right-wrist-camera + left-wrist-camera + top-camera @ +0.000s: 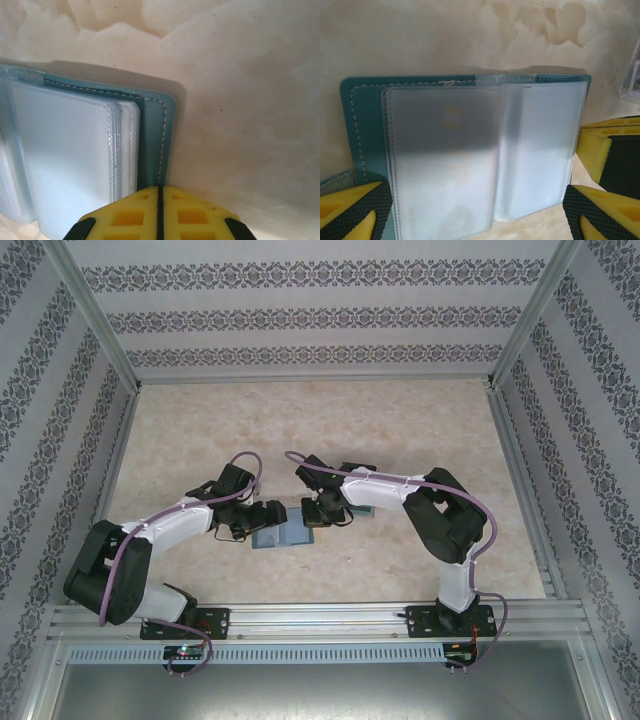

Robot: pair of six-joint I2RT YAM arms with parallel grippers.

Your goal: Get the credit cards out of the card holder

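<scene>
The left arm (165,523) and right arm (395,488) reach inward toward each other, wrists low; the left gripper (475,195) has its fingers (355,207) spread wide; the right gripper (160,192) is closed tight, tips pressed together, just beside the left one.

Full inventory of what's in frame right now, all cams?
card holder: 1, teal with frosted clear sleeves, lying open on the table; sleeve contents unclear
clear-rimmed object: 1, cut off by the frame, beside the holder; unidentifiable
table: 1, beige marbled
walls: grey-white patterned, around the table
left end effector: 1, yellow and black, open, straddling the holder
right end effector: 1, yellow and black, shut, tips at the holder's stitched edge
</scene>
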